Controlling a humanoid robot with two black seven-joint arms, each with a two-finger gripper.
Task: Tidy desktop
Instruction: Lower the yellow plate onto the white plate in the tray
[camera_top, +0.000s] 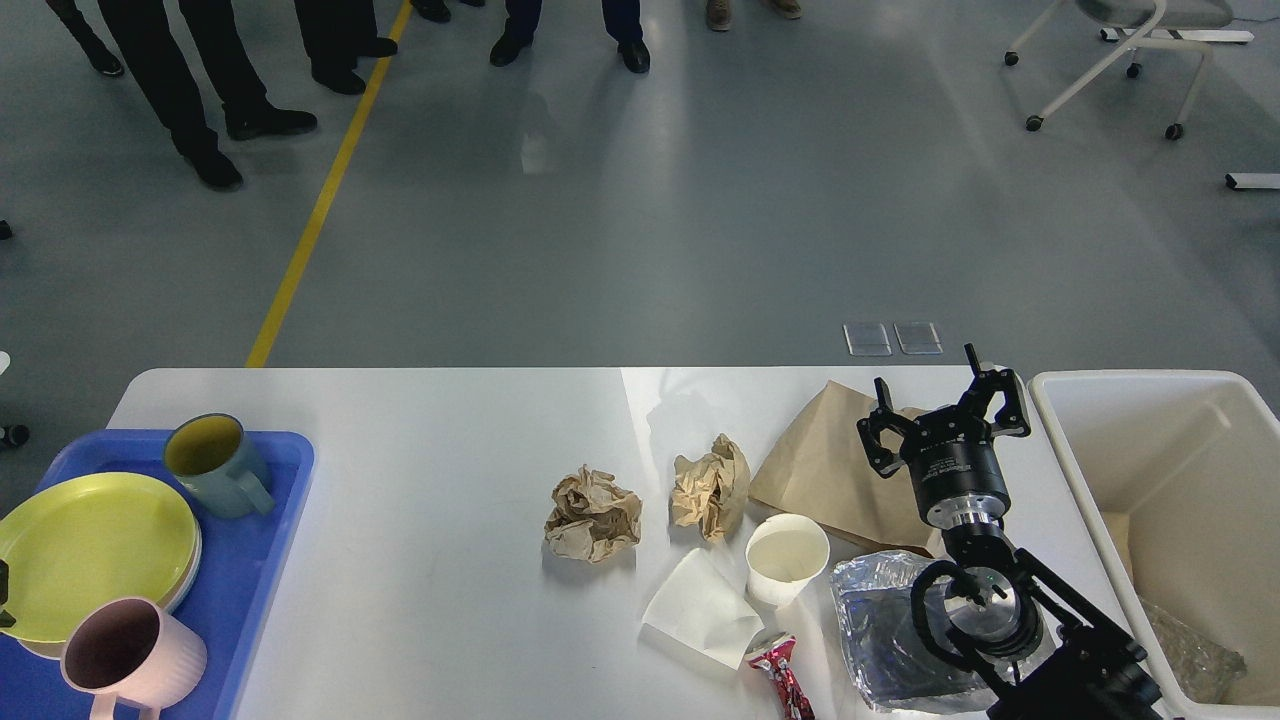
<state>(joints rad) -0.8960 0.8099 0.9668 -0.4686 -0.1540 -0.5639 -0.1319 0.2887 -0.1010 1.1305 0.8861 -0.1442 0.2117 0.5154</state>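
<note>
Your right claw (945, 412), fingers apart and empty above the brown paper bag (830, 470), could tip the paper cup (787, 558) just near-left of it if you drop carelessly.

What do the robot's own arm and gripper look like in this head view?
Only the right arm shows clearly. It is black, with a round cylindrical wrist carrying small white lettering, a silver metal ring below it, and a looped black cable. The right gripper has two black, angular, claw-like fingers.
</note>
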